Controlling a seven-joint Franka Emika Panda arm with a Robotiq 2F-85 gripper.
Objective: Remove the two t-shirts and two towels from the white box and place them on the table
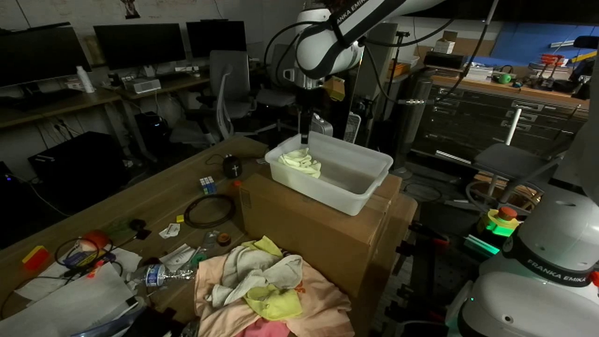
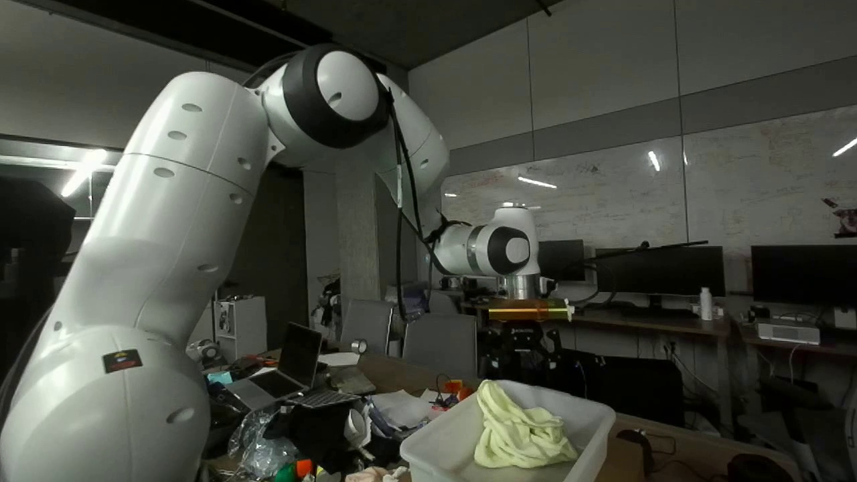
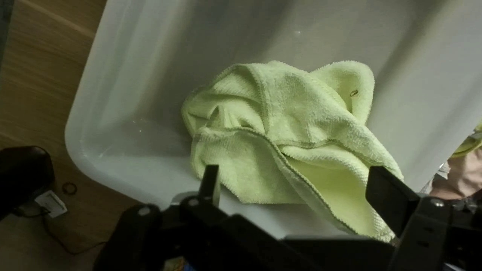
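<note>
The white box sits on a brown cardboard box. A crumpled pale yellow towel lies at one end inside it; it also shows in an exterior view and the wrist view. My gripper points down over that end. In the wrist view its fingers are wide apart with nothing gripped, above the near part of the towel. On the table a heap holds a peach t-shirt, a grey cloth, a yellow cloth and a pink piece.
A plastic bottle, papers, a cable coil, a puzzle cube and a black round object lie on the table. The white box's walls rise around the towel. A laptop stands farther along.
</note>
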